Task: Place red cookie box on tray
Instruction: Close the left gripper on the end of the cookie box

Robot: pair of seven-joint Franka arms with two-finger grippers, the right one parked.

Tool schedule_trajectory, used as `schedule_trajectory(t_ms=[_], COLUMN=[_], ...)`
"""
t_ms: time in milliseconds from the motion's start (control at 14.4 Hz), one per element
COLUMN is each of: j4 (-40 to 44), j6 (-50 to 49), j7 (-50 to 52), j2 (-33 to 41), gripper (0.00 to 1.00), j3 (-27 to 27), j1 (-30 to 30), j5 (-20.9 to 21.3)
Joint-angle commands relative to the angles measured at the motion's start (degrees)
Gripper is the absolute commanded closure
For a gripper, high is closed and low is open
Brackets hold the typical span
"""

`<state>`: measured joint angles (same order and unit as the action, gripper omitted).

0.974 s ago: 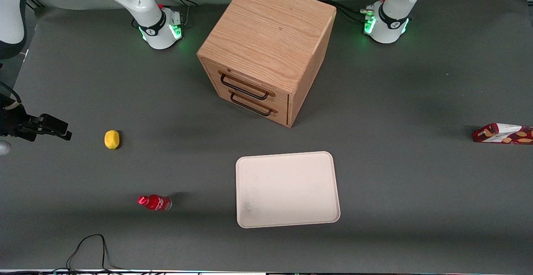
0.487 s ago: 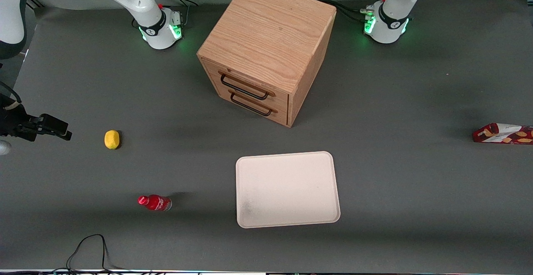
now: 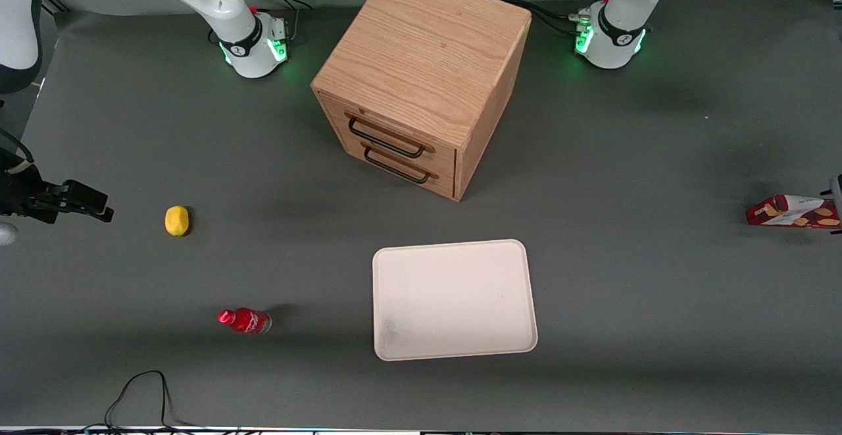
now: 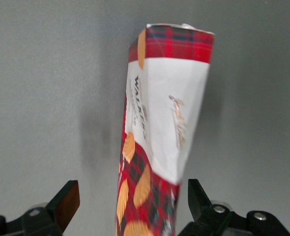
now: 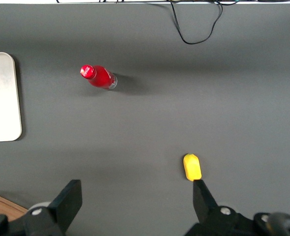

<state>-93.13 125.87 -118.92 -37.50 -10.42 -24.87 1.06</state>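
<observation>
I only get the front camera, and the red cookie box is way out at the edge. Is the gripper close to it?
Observer: Yes. The left wrist view shows the gripper right at the red cookie box, with one finger on each side of it.
Operator: Is it squeezing the box?
Observer: Not yet. The fingers are open, and bare grey table shows between that finger and the box.
Operator: What does the box look like close up?
Observer: It has a red tartan pattern, with writing on its white patch.
</observation>
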Motion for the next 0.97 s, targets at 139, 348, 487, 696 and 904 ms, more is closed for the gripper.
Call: schedule_trajectory(t_ms=[139, 348, 487, 696, 904], j4=[-1.4, -1.3, -1.2, -1.2, -1.1], j6=[1.0, 0.5, 0.3, -0.5, -0.8], j7=[-1.8, -1.9, -1.7, -1.8, -0.7], j2=[-0.6, -0.2, 0.1, 0.7, 1.4], gripper=[0.61, 1.00, 1.00, 1.00, 1.00], j3=[-0.1, -0.1, -0.1, -0.2, -0.2], j1=[0.5, 0.8, 0.9, 1.0, 1.4], j5=[-1.8, -1.2, -1.2, -1.2, -1.8])
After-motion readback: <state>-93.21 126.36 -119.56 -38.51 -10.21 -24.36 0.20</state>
